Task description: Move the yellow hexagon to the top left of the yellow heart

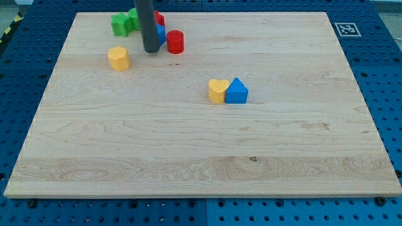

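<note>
The yellow hexagon [118, 58] sits on the wooden board [201, 150] in the upper left part. The yellow heart [218, 90] lies near the board's middle, touching a blue triangular block [237, 91] on its right. My tip [151, 51] is a little to the right of and above the yellow hexagon, apart from it. The rod stands in front of the block cluster at the view's top and hides part of it.
At the view's top left are a green block [120, 24], a red cylinder [175, 41], and blue [161, 34] and red [160, 19] blocks partly hidden behind the rod. A fiducial tag [347, 29] sits at the board's top right corner.
</note>
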Motion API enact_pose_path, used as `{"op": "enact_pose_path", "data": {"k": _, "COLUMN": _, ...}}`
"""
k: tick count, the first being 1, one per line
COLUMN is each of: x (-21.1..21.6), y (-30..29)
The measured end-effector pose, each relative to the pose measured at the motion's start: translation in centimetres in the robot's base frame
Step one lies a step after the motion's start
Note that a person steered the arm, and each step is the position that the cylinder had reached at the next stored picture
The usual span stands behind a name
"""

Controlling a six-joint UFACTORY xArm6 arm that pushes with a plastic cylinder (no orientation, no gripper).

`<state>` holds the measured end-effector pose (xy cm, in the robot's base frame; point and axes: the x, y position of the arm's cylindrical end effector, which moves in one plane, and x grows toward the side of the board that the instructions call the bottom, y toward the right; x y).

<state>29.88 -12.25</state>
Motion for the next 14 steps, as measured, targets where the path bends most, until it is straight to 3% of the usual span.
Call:
{"op": "enact_pose_path", "data": {"k": 1, "x": -1.1, "y": -6.4}}
{"op": "enact_pose_path", "data": {"k": 2, "x": 0.4, "y": -13.5}}
{"op": "enact_pose_path", "data": {"k": 3, "x": 4.8, "y": -11.2}}
{"op": "enact_pose_path", "data": {"k": 4, "x": 7.7, "y": -2.6}}
{"op": "enact_pose_path", "data": {"k": 5, "x": 8.0, "y": 1.8}}
{"op": "enact_pose_path", "data": {"k": 7, "x": 7.0, "y": -9.0}}
{"op": "enact_pose_path", "data": {"k": 9, "x": 2.9, "y": -6.4}}
{"op": "enact_pose_path", "data": {"k": 11, "x": 8.7, "y": 3.9}}
{"op": "enact_pose_path", "data": {"k": 13, "x": 6.5, "y": -3.8}}
{"op": "enact_pose_path", "data": {"k": 14, "x": 2.7, "y": -2.5}}
